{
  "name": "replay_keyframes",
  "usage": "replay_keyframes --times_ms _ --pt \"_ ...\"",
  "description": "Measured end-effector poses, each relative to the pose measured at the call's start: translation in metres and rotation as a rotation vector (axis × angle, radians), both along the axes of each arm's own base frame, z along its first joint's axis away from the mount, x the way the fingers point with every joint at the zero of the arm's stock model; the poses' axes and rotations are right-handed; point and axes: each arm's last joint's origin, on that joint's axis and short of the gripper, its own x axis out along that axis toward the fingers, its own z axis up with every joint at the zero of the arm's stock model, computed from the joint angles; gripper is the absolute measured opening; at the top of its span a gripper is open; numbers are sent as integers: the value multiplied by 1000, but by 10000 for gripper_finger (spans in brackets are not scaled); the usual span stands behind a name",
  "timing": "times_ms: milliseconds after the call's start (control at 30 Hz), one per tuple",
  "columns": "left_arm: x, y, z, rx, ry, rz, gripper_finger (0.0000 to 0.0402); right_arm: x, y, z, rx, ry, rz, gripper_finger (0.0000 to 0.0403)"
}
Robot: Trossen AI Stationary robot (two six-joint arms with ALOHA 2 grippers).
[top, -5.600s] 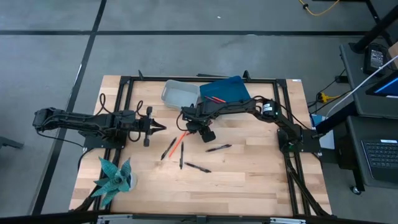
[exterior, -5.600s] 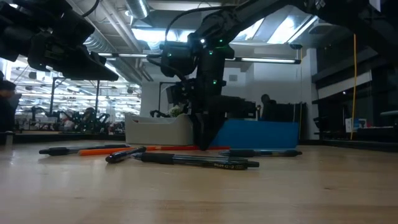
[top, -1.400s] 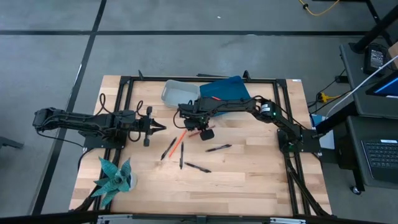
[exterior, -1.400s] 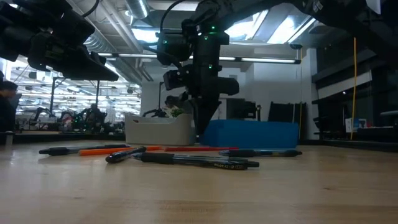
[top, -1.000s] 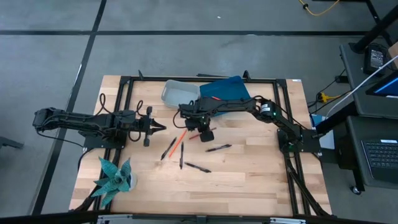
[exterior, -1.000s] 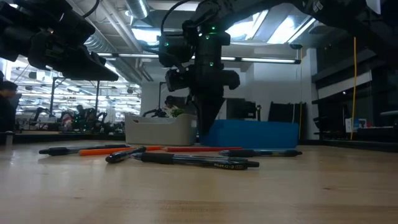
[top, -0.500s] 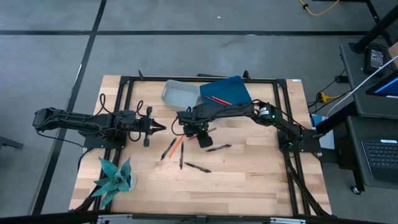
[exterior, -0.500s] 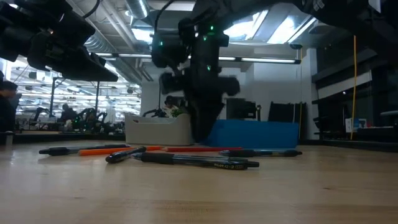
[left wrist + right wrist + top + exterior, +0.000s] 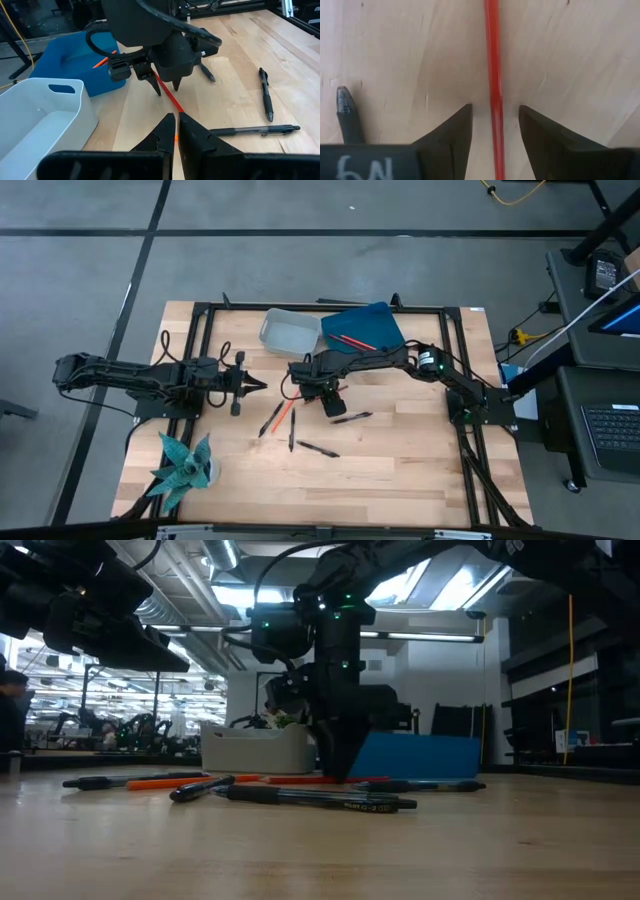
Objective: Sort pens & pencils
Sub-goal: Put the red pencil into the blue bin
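Observation:
A red pencil (image 9: pixel 494 75) lies flat on the wooden table, also seen in the high view (image 9: pixel 284 410). My right gripper (image 9: pixel 495 127) points down over it, open, one finger on each side of the pencil without touching it; the left wrist view shows that gripper (image 9: pixel 159 89) just above the wood. Several black pens (image 9: pixel 318 449) lie on the table near it. Another red pencil (image 9: pixel 350 339) lies in the blue bin (image 9: pixel 372 320). My left gripper (image 9: pixel 258 385) waits shut at the table's left.
A white bin (image 9: pixel 285 332) stands beside the blue bin at the far edge. A teal paper plant (image 9: pixel 185 465) sits at the near left corner. A black frame (image 9: pixel 200 350) runs around the table. One pen's tip (image 9: pixel 344 107) lies close to my right gripper.
My right gripper has moved a little sideways at the red pencil with its fingertips still near the wood, and its fingers have opened. The pens have stayed where they were.

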Motion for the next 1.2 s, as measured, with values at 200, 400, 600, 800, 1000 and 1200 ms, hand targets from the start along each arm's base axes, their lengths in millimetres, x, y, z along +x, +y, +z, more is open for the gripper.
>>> replay_keyframes --times_ms 200,400,600,800,1000,1200 --pt "0 0 0 0 0 0 14 -2 -1 -6 1 -2 -2 163" --pt "0 0 0 0 0 0 14 -1 -1 -7 0 -9 -2 160" --pt "0 0 0 0 0 0 14 0 -1 -8 0 -13 -2 120" --pt "0 0 0 0 0 0 14 0 -2 -8 0 -16 -3 73" --pt "0 0 0 0 0 0 14 0 -2 -8 0 -16 -2 49" --pt "0 0 0 0 0 0 14 0 -2 -9 0 -16 -2 40"
